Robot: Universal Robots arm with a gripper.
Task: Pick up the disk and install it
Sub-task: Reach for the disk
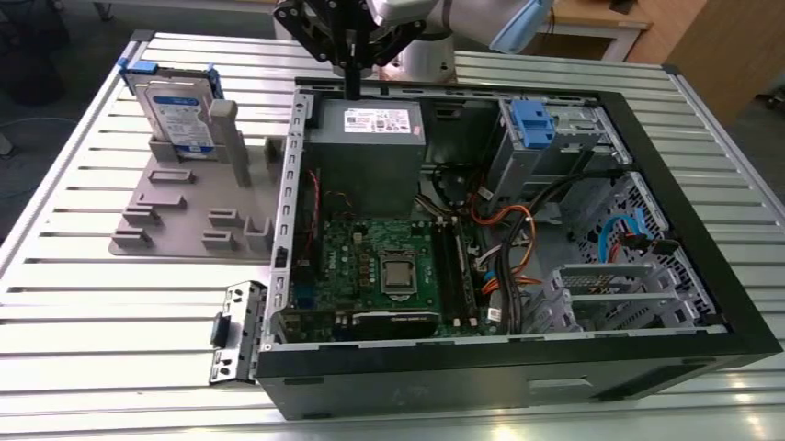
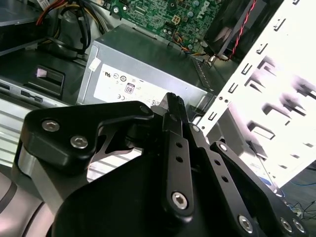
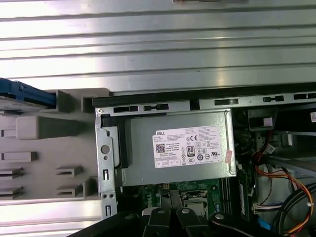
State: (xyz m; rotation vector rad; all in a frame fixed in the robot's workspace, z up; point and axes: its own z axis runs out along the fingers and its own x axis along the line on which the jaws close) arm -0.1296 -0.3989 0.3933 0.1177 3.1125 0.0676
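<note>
Hovers with claw (image 1: pixel 353 89) pressed together, gripping nothing, above the grey box (image 1: pixel 364 156) in the open computer case (image 1: pixel 491 381); leaves the disk (image 1: pixel 182 110) upright in its grey holder (image 1: pixel 172 211) on the desk (image 1: pixel 110 303), well apart from the claw.

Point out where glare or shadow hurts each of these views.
Exterior view: light glares off the table slats nearest the camera, and the case interior sits in shade. Second wrist view: the perforated metal wall is washed out white, the gripper dark. First wrist view: bright bands on the table, the grey box evenly lit.
</note>
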